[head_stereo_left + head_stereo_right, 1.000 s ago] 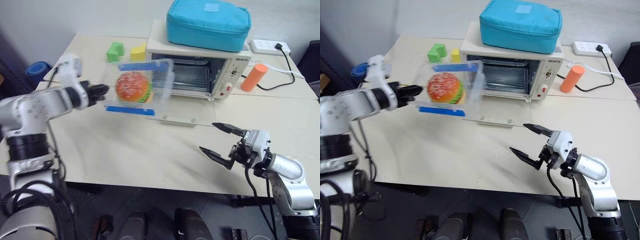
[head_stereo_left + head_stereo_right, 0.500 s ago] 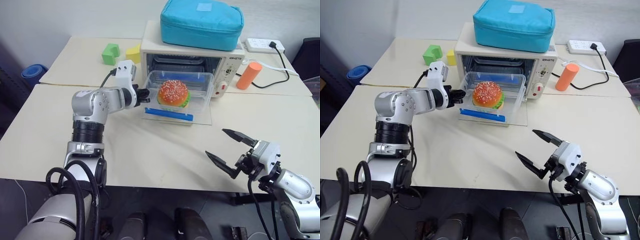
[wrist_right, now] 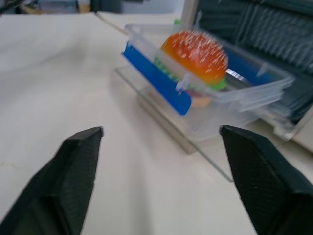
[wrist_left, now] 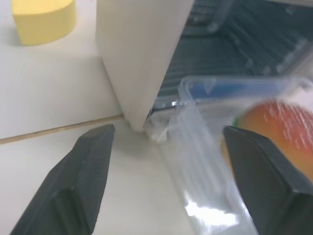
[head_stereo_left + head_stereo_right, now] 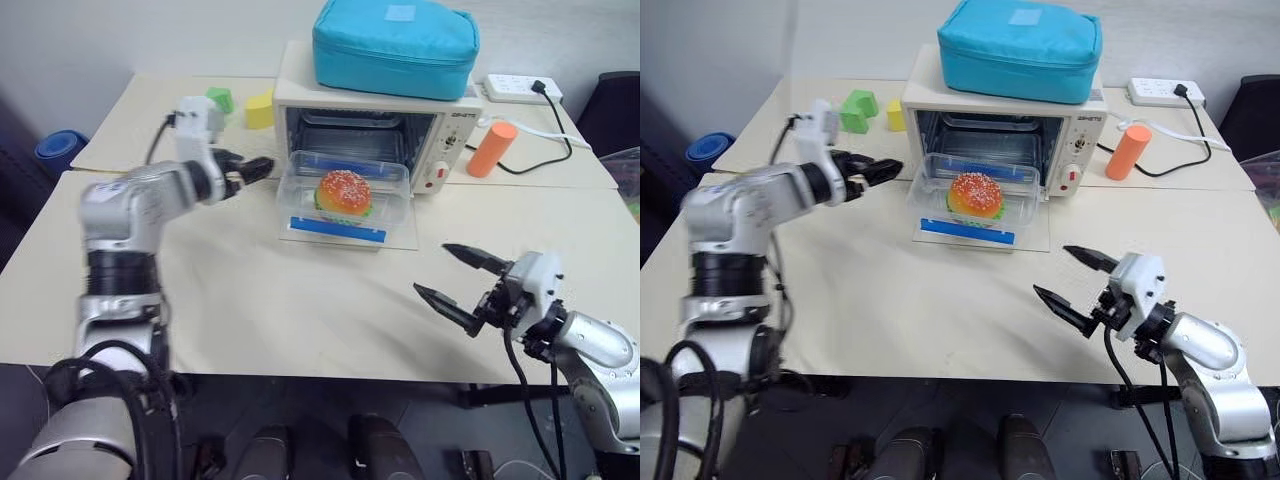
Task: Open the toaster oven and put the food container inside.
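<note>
The cream toaster oven (image 5: 455, 140) stands at the back of the table with its glass door (image 5: 400, 238) folded down flat. The clear food container (image 5: 345, 192), with blue clips and a toy burger inside, rests on that door, its far end at the oven mouth. My left gripper (image 5: 255, 168) is open just left of the container and apart from it; the left wrist view has the container's corner (image 4: 195, 122) between the fingers (image 4: 83, 181). My right gripper (image 5: 432, 268) is open over the table's front right, pointing towards the container (image 3: 205, 73) from a distance.
A turquoise zip bag (image 5: 395, 45) lies on top of the oven. An orange cylinder (image 5: 492, 150) and a power strip (image 5: 520, 90) with a black cable are to its right. Green (image 5: 220, 98) and yellow (image 5: 260, 108) blocks sit to its left.
The left gripper carried the container to the oven, set it on the open door, opened and drew back to the left. The right gripper stayed in place, its fingers a little closer together.
</note>
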